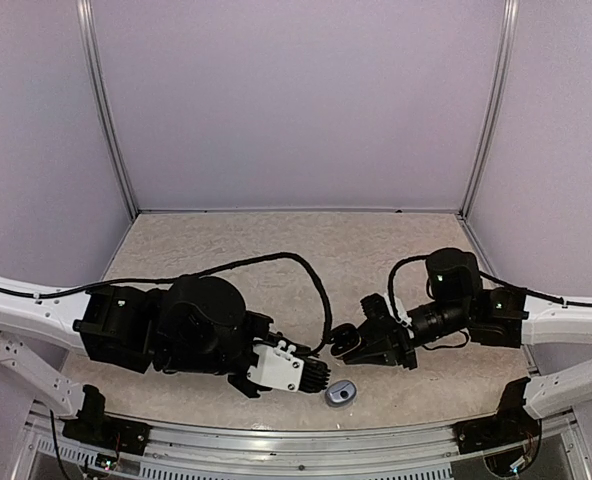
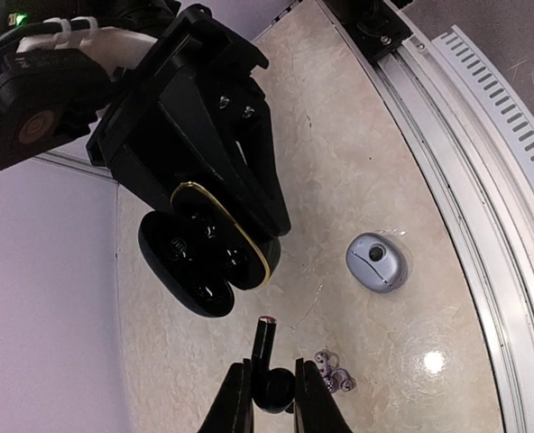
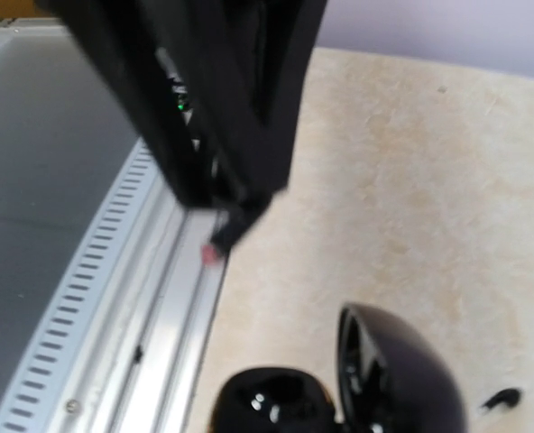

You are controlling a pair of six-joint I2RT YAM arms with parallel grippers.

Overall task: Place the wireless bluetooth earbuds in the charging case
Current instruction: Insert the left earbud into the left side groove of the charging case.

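- Earbuds: 1 glossy black earbud [image 2: 271, 390] is clamped between the fingers of the left gripper [image 2: 271, 370]. Its stem points past the fingertips and ends in a pinkish tip.
- Charging case [image 2: 204, 257] hangs open just ahead of those fingertips, pinched in the right gripper [image 1: 361, 342], with its cavities facing the bud.
- Silvery-grey buds [image 2: 332, 374] lie on the table [image 2: 339, 162] just beside 1 left finger. A grey oval pod [image 2: 375, 262] sits farther out.
- Step in hand, as I judge it: bringing the black bud to its socket. Bud and case are near but apart.
- The next move calls for lining the stem up with a free cavity, easing forward, and parting the fingers only once the bud is seated. Whether any socket is already filled, I cannot tell.
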